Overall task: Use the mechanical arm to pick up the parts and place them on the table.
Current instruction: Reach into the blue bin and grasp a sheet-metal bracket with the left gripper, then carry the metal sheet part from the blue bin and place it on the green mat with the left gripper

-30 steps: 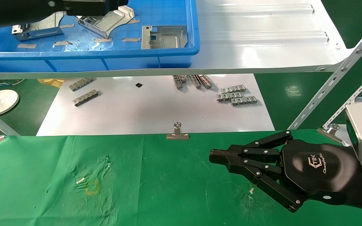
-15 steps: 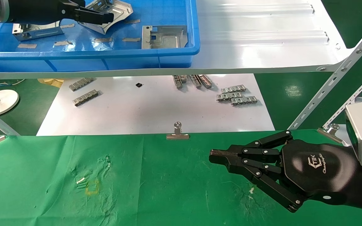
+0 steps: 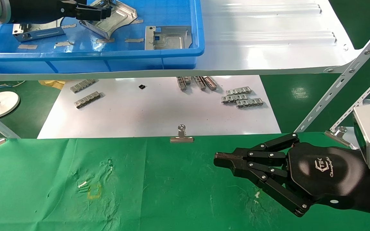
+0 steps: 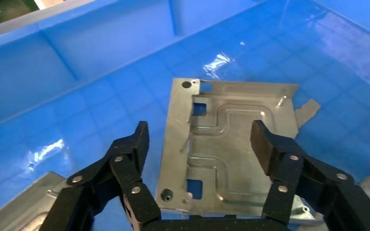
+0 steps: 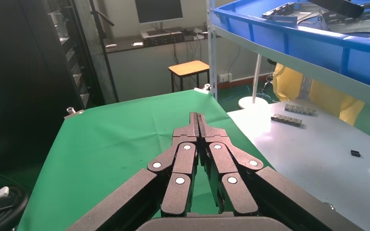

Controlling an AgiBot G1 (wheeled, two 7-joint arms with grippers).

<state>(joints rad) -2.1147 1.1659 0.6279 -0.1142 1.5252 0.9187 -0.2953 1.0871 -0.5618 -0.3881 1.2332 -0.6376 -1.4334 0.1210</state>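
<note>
Up in the blue bin (image 3: 172,53) at eleven o'clock, the left end effector (image 4: 200,139) hung spread over a part (image 4: 226,149). Thin, stiff, slick metal; I'd pinch opposite edges. The right end effector (image 3: 218,159), pressed together, idled over the green surface (image 3: 172,199).

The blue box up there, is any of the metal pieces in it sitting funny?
Yes. In the blue bin, the middle part sits turned at an angle and seems propped up, while the part beside it lies flat and square. The open left gripper hovers over the crooked one. The right gripper rests shut above the green table.
</note>
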